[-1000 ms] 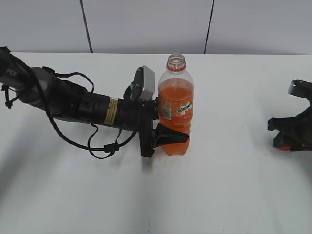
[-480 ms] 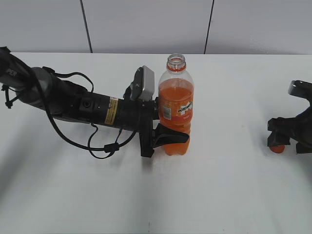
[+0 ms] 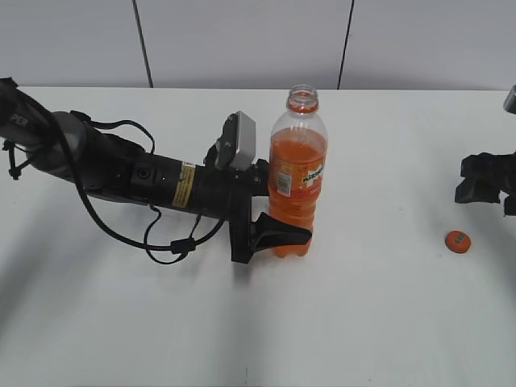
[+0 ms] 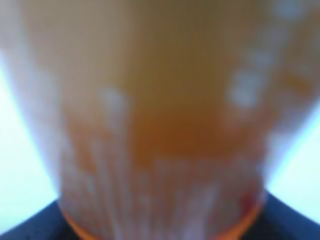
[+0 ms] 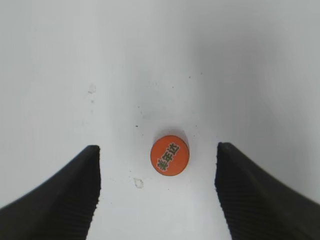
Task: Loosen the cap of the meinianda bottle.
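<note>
From the exterior view you see the meinianda bottle (image 3: 297, 181) upright, capless, between the left gripper (image 3: 278, 211) jaws, grip uncertain, the cap (image 3: 458, 241) well right below the right gripper (image 3: 486, 190); left wrist shows only blurred bottle; right wrist shows spread jaws straddling it on the bare table (image 5: 75, 60).

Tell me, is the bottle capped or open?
Open. The bottle has a bare mouth; its cap lies on the table.

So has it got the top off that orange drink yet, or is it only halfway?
Done, it seems: the cap lies on the table, off the meinianda bottle, whose neck is bare. The right gripper hangs open above the cap. The left gripper is around the bottle's lower half. Nothing obvious remains.
</note>
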Robot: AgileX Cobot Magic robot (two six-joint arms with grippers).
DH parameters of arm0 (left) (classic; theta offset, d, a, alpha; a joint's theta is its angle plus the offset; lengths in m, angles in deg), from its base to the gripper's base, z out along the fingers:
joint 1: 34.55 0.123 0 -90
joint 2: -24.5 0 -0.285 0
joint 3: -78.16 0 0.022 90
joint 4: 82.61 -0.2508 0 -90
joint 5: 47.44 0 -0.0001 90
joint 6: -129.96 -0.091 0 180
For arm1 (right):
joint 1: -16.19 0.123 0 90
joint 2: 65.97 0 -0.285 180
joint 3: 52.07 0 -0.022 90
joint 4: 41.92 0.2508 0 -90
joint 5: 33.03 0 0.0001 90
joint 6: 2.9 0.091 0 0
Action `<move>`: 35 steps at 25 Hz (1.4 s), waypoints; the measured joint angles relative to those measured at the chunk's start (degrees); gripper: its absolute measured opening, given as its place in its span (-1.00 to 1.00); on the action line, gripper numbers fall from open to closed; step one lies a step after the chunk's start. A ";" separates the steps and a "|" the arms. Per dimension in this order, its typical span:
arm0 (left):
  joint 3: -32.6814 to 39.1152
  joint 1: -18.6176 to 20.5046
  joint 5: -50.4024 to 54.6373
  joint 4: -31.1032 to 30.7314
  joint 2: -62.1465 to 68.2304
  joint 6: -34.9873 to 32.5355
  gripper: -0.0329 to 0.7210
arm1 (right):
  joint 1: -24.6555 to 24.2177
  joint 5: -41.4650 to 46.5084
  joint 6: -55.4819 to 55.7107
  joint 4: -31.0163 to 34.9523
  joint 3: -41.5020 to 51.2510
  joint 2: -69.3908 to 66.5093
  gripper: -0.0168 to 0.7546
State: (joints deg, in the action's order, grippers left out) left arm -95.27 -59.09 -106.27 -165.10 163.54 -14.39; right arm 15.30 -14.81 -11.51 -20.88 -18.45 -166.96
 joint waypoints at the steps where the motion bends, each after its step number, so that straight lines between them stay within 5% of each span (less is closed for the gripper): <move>1: 0.00 0.00 0.05 -0.30 0.00 -0.05 0.44 | 0.00 0.01 0.00 0.00 0.00 1.04 0.42; 7: 0.00 0.00 -2.15 -0.58 0.00 -0.05 0.64 | 0.00 0.01 0.00 0.06 -0.12 3.79 0.42; 35: 0.00 3.71 -10.20 1.62 -9.85 3.36 0.65 | 0.00 0.07 0.00 1.01 -1.09 3.79 0.42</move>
State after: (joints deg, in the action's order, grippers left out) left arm -95.27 -55.38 -116.46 -163.48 153.69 -11.04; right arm 15.30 -14.74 -11.51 -19.86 -19.54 -163.16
